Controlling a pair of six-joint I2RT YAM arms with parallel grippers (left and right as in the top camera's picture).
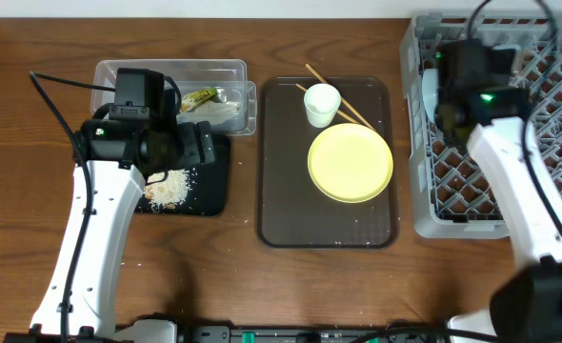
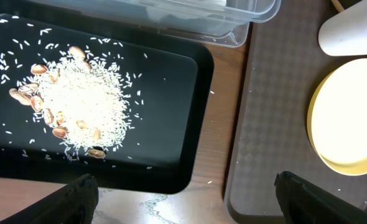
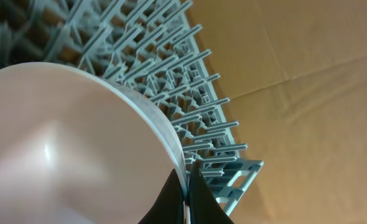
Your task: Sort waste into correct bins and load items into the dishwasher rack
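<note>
My left gripper (image 2: 185, 186) hangs open with nothing between its fingers. It is above the black bin (image 2: 171, 124). Rice scraps and nuts (image 2: 78, 106) lie heaped in the black bin. The snack wrapper (image 1: 200, 97) and white paper (image 1: 226, 112) lie in the clear tub (image 1: 167, 71). A yellow plate (image 1: 350, 162), a white cup (image 1: 322, 103) and chopsticks (image 1: 343, 100) are on the serving tray. My right gripper (image 3: 185, 186) is shut on the rim of a pale bowl (image 3: 59, 149) inside the grey dishwasher rack (image 3: 171, 62).
The rack (image 1: 548, 95) fills the right side of the table. The brown serving tray (image 1: 291, 210) lies in the middle, and the two bins are at the left. A cardboard surface (image 3: 308, 93) shows beyond the rack wall.
</note>
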